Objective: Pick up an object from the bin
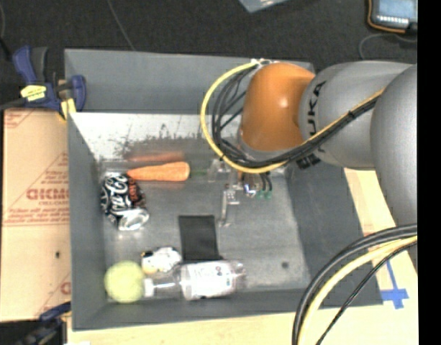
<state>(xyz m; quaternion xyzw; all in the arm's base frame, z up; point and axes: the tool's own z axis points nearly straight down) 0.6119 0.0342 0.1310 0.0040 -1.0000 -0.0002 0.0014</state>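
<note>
One long orange carrot [159, 172] lies at nine o'clock from the gripper [228, 198]. It looks stiff and light; pinch its middle. Gripper spread or pressed? Can't tell.

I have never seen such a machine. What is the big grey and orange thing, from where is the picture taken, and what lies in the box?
It is a robot arm, reaching in from the right; its gripper hangs over the middle of a grey metal bin. The one camera looks down from above. In the bin lie an orange carrot, a crushed can, a black square, a clear bottle, a yellow-green ball and a small white toy. The gripper seems to hold nothing.
</note>
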